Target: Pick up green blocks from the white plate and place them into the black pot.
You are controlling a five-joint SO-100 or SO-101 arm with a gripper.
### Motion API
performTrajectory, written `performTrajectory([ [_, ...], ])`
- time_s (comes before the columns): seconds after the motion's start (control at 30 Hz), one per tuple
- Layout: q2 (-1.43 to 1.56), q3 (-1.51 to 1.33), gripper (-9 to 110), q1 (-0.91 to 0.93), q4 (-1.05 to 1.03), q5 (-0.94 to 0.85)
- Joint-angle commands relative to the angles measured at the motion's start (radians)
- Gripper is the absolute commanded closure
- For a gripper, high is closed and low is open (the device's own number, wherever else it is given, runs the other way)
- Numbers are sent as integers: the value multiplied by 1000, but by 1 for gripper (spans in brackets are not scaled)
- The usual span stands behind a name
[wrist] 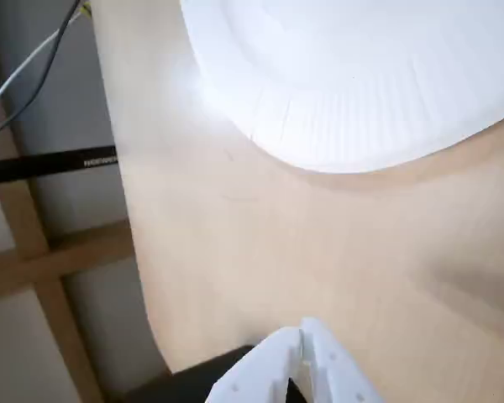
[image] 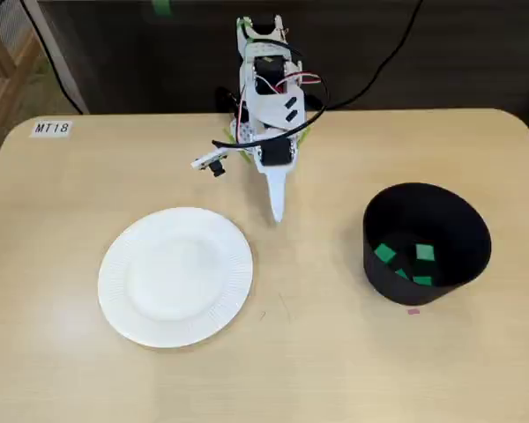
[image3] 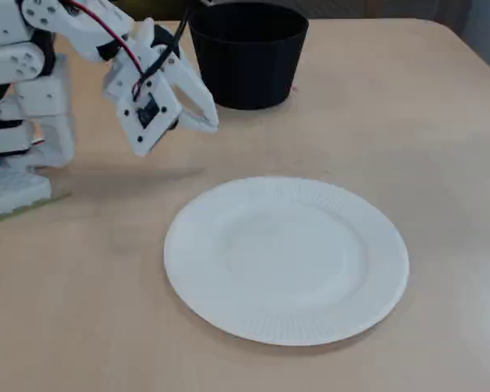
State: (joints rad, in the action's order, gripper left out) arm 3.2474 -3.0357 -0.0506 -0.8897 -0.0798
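Note:
The white plate (image: 175,275) lies bare on the table, with no block on it in any view; it also shows as the white plate (image3: 286,257) and the white plate (wrist: 361,75). The black pot (image: 426,244) stands to the right, holding several green blocks (image: 385,254). In another fixed view the black pot (image3: 248,51) is at the back and its inside is hidden. My gripper (image: 278,210) hangs shut and empty between plate and pot, nearer the arm's base. Its white fingers meet in the gripper (wrist: 301,348) at the bottom of the wrist view and the gripper (image3: 210,122).
The arm's base (image: 264,97) stands at the table's far edge with cables behind it. A label reading MT18 (image: 51,129) is stuck at the far left corner. A small pink mark (image: 413,310) lies in front of the pot. The table edge (wrist: 126,218) shows in the wrist view.

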Motion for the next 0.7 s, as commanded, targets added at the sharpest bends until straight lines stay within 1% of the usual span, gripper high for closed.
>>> performTrajectory([
  [0.0,5,2,104,-11,17,2],
  [0.1,5,2,102,-9,17,2],
  [0.67,5,0,104,-12,20,-5],
])
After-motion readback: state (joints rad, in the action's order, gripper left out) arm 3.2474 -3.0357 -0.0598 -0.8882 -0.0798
